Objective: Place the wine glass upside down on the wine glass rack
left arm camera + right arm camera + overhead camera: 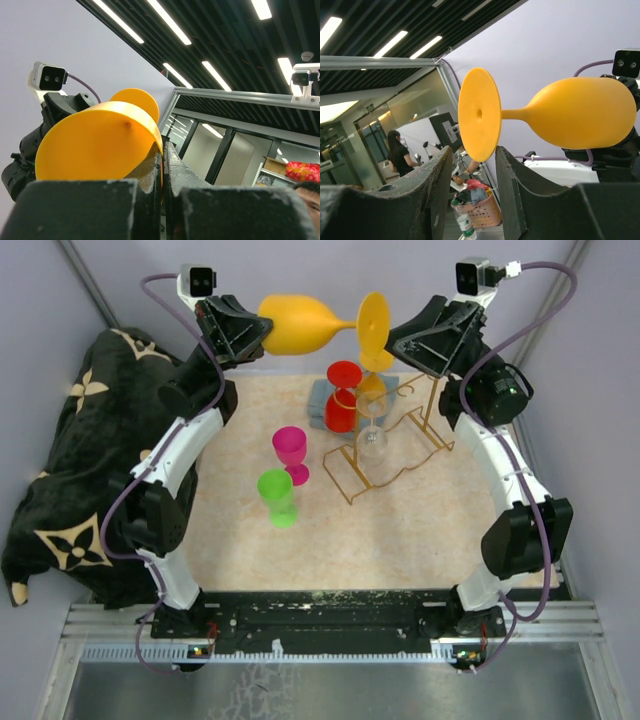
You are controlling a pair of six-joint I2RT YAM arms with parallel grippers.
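Observation:
An orange wine glass hangs level high over the table's back, bowl to the left and foot to the right. My left gripper is shut on the rim of the bowl; in the left wrist view the orange wall is pinched between the fingers. My right gripper is open at the foot. In the right wrist view the foot's lower edge dips between the spread fingers without touching them. The gold wire wine glass rack stands on the mat below.
A clear glass hangs upside down on the rack. A red glass hangs upside down behind it over a grey-blue cloth. Pink and green glasses stand mid-mat. A black patterned blanket lies at the left.

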